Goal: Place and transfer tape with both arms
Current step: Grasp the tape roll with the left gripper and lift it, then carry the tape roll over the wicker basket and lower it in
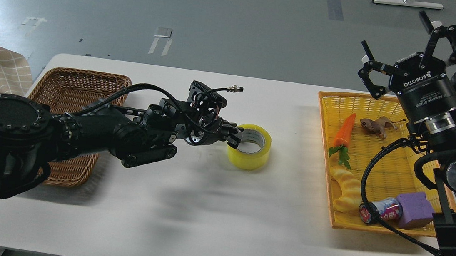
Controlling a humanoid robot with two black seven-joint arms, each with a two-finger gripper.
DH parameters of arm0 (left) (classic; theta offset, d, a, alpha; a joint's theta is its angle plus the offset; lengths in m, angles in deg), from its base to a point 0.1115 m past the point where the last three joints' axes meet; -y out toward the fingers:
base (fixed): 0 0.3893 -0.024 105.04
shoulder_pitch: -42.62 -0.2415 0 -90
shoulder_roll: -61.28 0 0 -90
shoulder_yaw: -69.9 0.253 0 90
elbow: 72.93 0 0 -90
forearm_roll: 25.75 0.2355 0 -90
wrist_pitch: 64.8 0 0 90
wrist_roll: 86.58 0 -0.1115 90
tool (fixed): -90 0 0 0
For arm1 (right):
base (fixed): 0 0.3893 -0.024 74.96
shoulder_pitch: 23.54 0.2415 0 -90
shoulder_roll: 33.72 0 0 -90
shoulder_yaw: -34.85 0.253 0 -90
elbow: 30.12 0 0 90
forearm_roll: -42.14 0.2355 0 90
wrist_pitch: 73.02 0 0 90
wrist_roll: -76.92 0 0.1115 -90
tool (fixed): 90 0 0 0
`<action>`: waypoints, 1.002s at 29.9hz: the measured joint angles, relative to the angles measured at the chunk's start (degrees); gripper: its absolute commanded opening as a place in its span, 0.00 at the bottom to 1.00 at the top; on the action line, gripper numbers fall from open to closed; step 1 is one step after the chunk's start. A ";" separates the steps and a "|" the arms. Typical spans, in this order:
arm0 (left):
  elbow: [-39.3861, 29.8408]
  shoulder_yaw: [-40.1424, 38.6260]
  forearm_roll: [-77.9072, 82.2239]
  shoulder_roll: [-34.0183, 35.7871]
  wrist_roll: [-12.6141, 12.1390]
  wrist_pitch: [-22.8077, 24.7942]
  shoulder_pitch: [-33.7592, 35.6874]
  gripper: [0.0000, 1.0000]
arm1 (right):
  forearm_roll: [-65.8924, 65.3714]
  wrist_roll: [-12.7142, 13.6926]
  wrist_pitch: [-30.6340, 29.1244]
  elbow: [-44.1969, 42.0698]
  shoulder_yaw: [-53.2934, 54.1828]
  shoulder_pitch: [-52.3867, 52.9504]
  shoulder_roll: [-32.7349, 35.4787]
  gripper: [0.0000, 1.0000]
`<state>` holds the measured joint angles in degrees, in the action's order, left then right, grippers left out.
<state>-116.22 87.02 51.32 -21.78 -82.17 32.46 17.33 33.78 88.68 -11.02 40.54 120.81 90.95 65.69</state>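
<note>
Our left gripper [236, 139] clamps the near wall of the tape [250, 147], which stands mid-table [187, 207]. Our right gripper [413, 51] hangs spread and empty above the yellow tray [369, 227] of toys. A wicker basket [73, 84] lies behind our left arm [98, 130].

Our left arm [85, 131] stretches low toward the scene's middle, its gripper [235, 139] dark, fingers indistinct. Our right arm [454, 166] rises at the right, its gripper [411, 49] raised high with fingers spread wide.
</note>
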 measured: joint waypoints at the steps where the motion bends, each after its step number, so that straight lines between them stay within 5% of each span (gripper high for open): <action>1: 0.05 0.04 0.00 0.00 0.03 0.00 -0.01 0.00 | 0.00 0.00 0.00 0.00 0.00 0.00 0.00 1.00; 19: -1.88 -0.15 -1.01 4.61 3.78 0.16 5.73 0.00 | 0.00 -0.08 0.00 0.01 0.00 0.04 -0.26 1.00; 30: -8.72 -0.16 -0.76 18.37 5.08 0.17 9.51 0.00 | 0.00 -0.08 0.00 0.05 0.00 0.03 -0.31 1.00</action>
<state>-124.94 86.86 50.56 -3.41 -77.09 32.63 26.85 33.78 88.60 -11.02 40.59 120.81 90.99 65.38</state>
